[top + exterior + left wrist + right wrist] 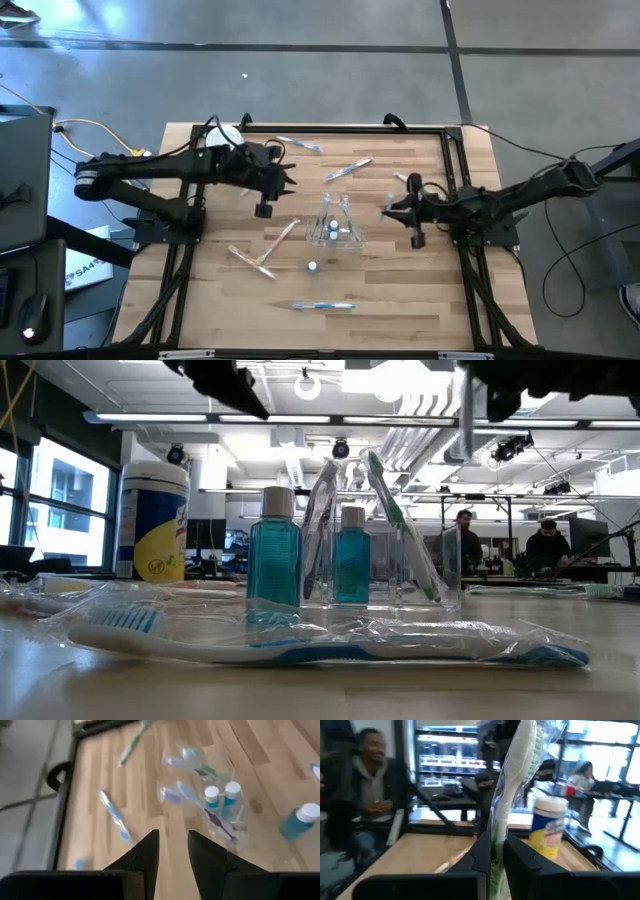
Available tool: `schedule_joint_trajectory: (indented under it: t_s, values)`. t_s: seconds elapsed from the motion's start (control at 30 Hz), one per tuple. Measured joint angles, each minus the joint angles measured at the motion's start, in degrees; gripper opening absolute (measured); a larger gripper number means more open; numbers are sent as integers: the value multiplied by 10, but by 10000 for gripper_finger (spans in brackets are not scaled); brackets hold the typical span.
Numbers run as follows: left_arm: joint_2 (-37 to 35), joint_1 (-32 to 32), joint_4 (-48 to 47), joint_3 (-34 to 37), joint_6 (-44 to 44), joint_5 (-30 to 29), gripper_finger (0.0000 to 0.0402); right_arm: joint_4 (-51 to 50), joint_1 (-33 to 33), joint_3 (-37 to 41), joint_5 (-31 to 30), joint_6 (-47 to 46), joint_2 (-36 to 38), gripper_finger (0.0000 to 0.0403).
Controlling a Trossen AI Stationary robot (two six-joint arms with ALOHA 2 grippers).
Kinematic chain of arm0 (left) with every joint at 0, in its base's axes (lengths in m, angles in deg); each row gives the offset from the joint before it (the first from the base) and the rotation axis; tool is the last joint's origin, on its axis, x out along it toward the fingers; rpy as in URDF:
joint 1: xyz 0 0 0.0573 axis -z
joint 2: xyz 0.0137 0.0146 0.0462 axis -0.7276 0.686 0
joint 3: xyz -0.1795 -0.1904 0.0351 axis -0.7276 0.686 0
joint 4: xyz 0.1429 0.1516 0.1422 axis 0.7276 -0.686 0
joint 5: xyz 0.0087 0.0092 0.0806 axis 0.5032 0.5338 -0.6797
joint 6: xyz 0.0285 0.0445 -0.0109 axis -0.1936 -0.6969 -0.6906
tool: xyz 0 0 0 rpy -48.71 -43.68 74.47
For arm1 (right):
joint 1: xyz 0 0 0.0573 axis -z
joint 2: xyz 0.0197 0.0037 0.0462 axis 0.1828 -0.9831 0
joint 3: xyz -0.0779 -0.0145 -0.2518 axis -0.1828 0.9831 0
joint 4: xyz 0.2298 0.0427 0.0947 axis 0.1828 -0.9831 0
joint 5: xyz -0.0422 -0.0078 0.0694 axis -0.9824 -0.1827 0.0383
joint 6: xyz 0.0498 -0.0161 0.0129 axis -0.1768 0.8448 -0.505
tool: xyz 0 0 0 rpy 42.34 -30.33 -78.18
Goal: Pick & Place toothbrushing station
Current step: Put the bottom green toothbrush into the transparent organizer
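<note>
A clear cup stands mid-table with several toothbrushes and small blue white-capped bottles upright in it. One more such bottle is on the wood near the cup. Wrapped toothbrushes lie flat around it: a blue one near the front edge, pink ones to the left, and others toward the far side. My left gripper hovers open to the cup's left with nothing between its fingers. My right gripper, right of the cup, is shut on a wrapped green-and-white toothbrush. My right gripper pinches the wrapped toothbrush by its handle between its two fingers. The fingers come about level from the table's right side and lie across the brush. The brush stands up above the fingers, bristle head uppermost, clear of the table.
A white-lidded round canister with a yellow label stands at the table's far left. A dark metal frame runs along the table's edges. People sit at desks beyond the table. Bare wood shows at the front right.
</note>
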Motion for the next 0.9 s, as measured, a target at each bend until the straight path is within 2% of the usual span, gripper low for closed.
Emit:
schedule_joint_trajectory:
  t_s: [0.07, 0.2, 0.27, 0.57, 0.9]
  values:
    - [0, -12, 6, 12, 7, 19, 102, 39, 9, 0, 0, -9, -39, 24]
    - [-5, -31, 11, 46, 27, 45, 102, 145, 21, 0, 54, -14, -117, 24]
    - [-7, -38, 25, 63, 34, 57, 102, 175, 27, 0, 59, -17, -147, 24]
    - [-18, -49, 118, 159, 78, 71, 102, 248, 51, 0, 55, -59, -263, 24]
    - [-18, -48, 190, 191, 136, 72, 102, 282, 51, 0, 29, -99, -354, 24]
